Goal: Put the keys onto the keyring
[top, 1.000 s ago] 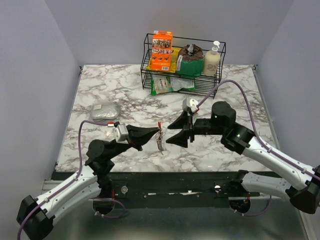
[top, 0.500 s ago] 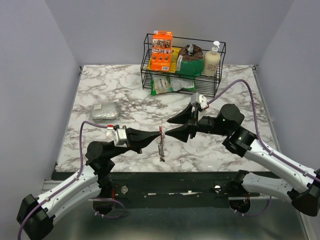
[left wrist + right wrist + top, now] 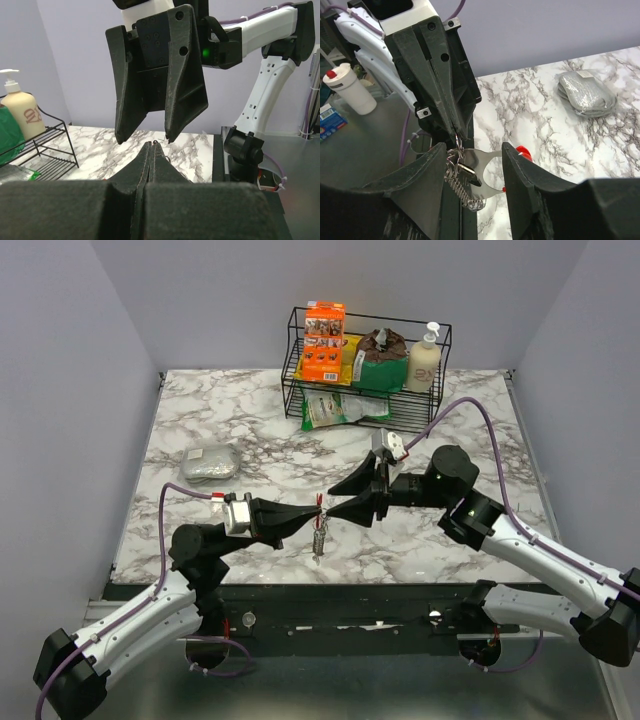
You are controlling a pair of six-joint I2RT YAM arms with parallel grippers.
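At the centre of the top view, the left claw (image 3: 313,517) is pressed together, pinching the top of the keys (image 3: 318,538), which hang over the lower part of the marble desk (image 3: 200,420). The right claw (image 3: 328,504) is spread, its fingers flanking the bunch. A wire rack (image 3: 290,380) stands at upper middle.

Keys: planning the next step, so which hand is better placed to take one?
Right. The right hand is open, straddling the hanging keys; the left hand is shut, holding them up.
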